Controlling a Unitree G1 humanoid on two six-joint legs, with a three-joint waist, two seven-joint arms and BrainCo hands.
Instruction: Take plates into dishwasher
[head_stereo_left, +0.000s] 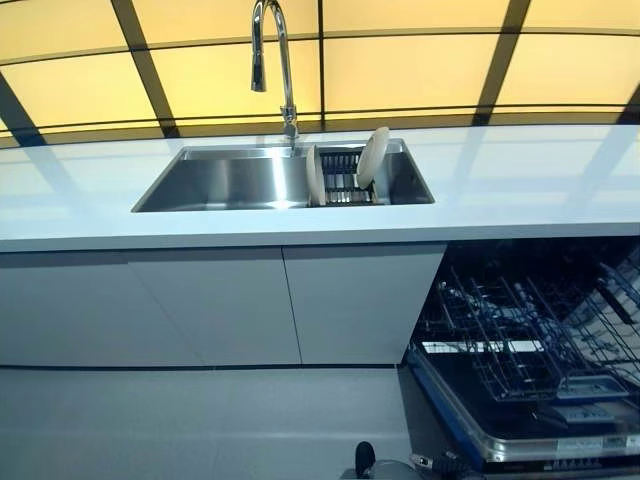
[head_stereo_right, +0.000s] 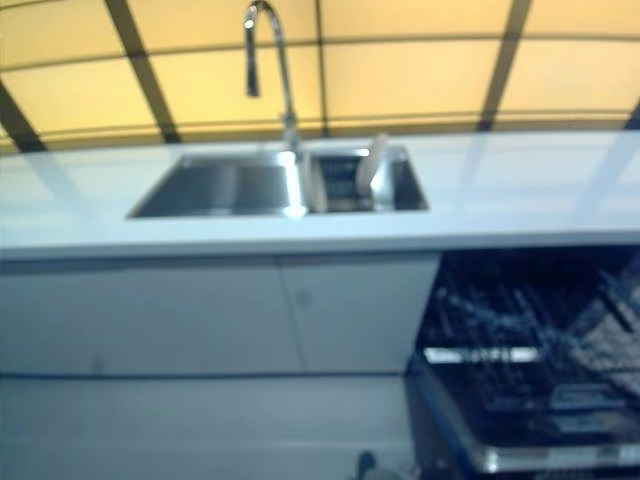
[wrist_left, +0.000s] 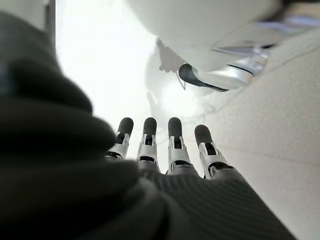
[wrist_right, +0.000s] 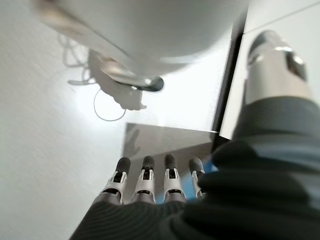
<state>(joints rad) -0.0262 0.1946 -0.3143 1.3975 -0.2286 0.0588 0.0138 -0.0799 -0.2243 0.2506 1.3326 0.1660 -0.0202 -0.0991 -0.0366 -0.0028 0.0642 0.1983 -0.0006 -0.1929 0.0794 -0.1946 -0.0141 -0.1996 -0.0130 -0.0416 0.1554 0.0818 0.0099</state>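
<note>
Standing on edge in the sink's (head_stereo_left: 230, 180) rack (head_stereo_left: 342, 178), two plates (head_stereo_left: 373, 157) are waiting near the open dishwasher (head_stereo_left: 530, 350), while left hand (wrist_left: 160, 150) and right hand (wrist_right: 155, 182) are hanging with straight, empty fingers.

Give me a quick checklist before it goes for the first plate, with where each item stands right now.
1. Plates standing in the rack inside the sink: ok.
2. Dishwasher open, lower rack pulled out: ok.
3. Free slots in that rack: ok, no dishes visible.
4. Left hand free, fingers straight: ok.
5. Right hand free, fingers straight: ok.
6. Hands near the plates: not ok, only the right one just shows at the bottom edge of the left eye view.
</note>
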